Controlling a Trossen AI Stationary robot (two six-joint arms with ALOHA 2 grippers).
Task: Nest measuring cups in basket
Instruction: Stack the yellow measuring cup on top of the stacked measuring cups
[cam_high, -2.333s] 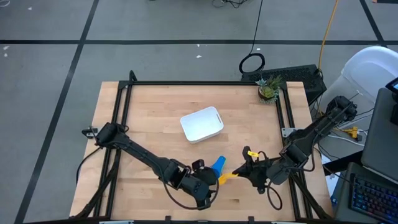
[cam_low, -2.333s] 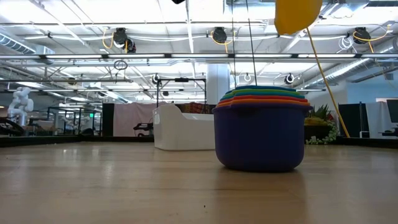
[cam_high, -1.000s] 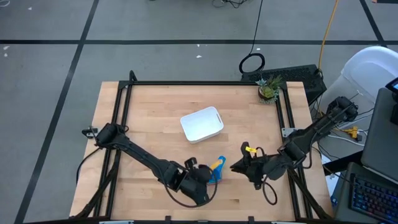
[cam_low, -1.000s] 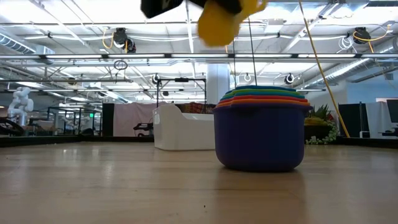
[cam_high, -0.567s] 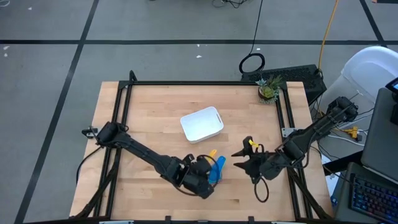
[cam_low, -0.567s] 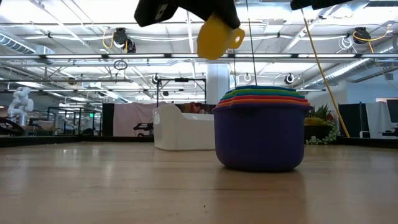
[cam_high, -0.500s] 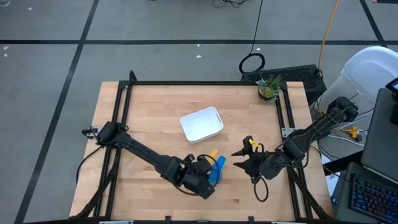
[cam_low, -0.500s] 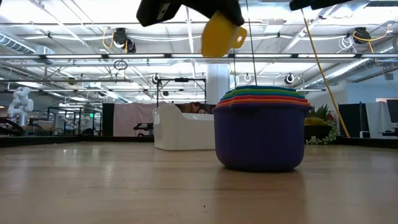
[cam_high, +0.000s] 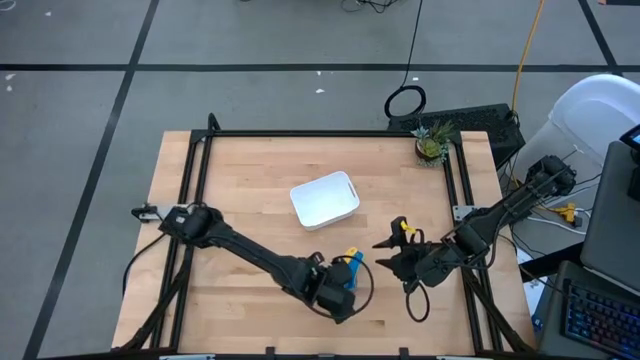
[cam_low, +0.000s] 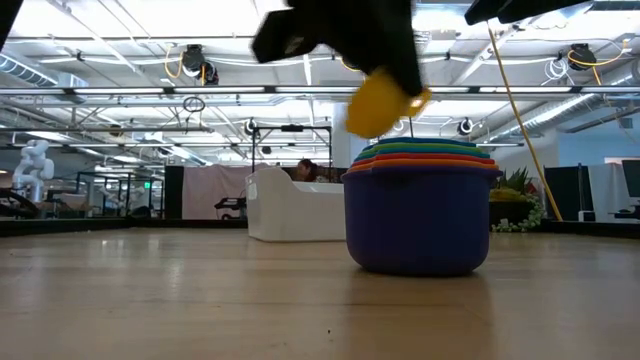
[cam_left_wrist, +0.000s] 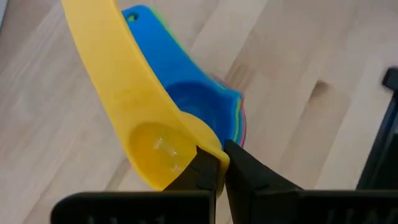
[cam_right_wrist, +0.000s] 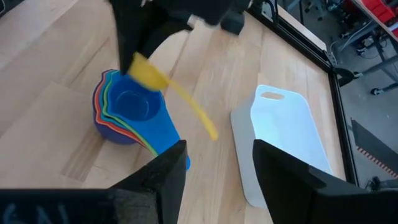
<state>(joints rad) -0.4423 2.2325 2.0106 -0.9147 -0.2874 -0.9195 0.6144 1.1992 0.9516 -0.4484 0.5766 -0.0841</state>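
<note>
Five nested cups, dark blue outermost with red, orange, green and light blue inside, form a stack (cam_low: 420, 205) standing on the wooden surface (cam_high: 240, 190) near its front edge, in front of the basket. Its light blue handle points away from the bowl in the left wrist view. Just above the stack hangs the yellow cup (cam_low: 383, 103), tilted, its bowl over the stack's rim and its long handle slanting away; whether the bowl touches the stack cannot be told. The left end effector (cam_left_wrist: 222, 163) is closed on the yellow cup at the bowl's rim, its two dark fingers pinching the edge, with the left arm reaching diagonally across the front of the surface. The right end effector (cam_right_wrist: 214, 165) hovers empty just to the right of the stack, its jaws standing apart and aimed at the stack and the basket beyond. Farther back, near the middle of the surface and well apart from the stack, lies the white basket (cam_high: 325, 200), set at a slant and holding nothing. At the far right corner stands a small potted plant (cam_high: 432, 143). Beyond the surface lie grey floor, a coiled cable and a yellow cord.
</note>
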